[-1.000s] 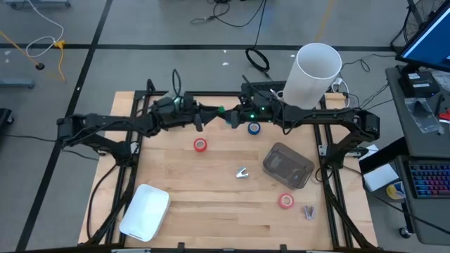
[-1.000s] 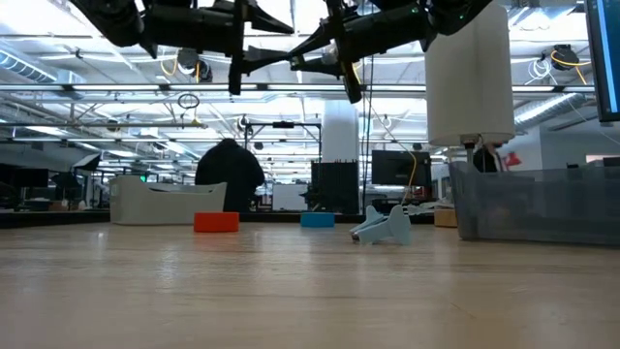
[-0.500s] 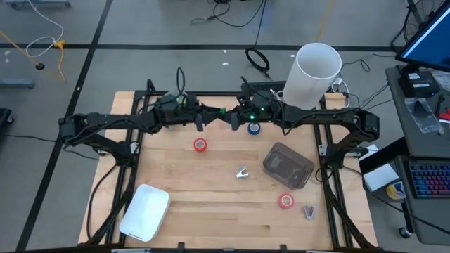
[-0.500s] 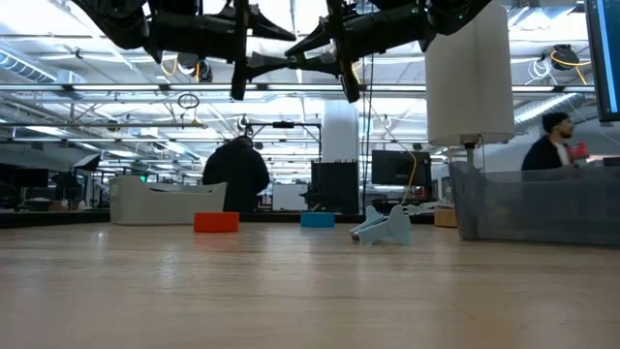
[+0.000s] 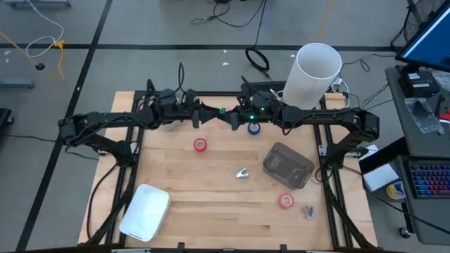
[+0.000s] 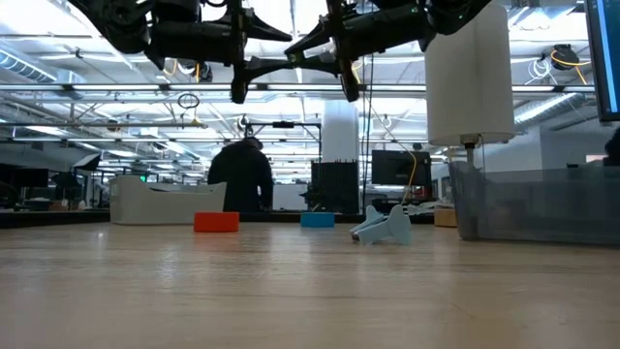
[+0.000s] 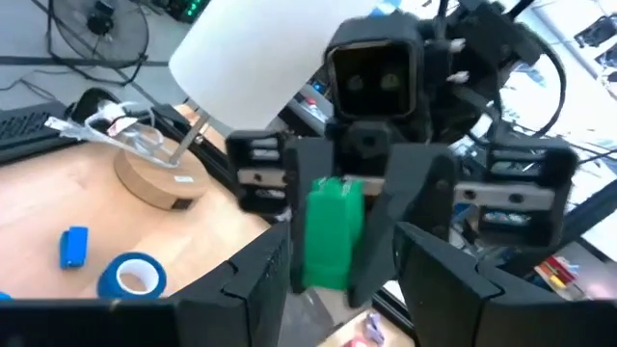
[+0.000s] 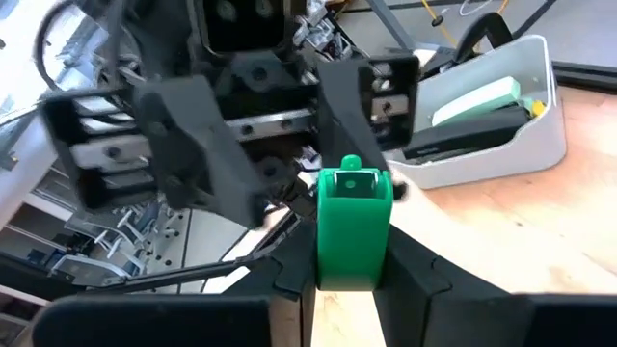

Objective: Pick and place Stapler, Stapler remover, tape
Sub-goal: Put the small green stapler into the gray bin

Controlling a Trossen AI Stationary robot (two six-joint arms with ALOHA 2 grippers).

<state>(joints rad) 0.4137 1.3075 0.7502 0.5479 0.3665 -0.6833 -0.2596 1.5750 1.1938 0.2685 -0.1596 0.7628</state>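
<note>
Progress looks slight: 1 red tape roll (image 5: 201, 145), a second red roll (image 5: 285, 201) and 1 blue roll (image 5: 254, 128) lie loose on the worktop (image 5: 211, 190). Above its back edge, the right pincer (image 8: 352, 262) clenches a green block (image 8: 352, 222); the left pincer (image 7: 342, 255) faces it, fingers spread.

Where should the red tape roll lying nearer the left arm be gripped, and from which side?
Grip the red ring-shaped tape roll across its outer wall, coming from straight above: it lies flat, hole up, with nothing close beside it.
</note>
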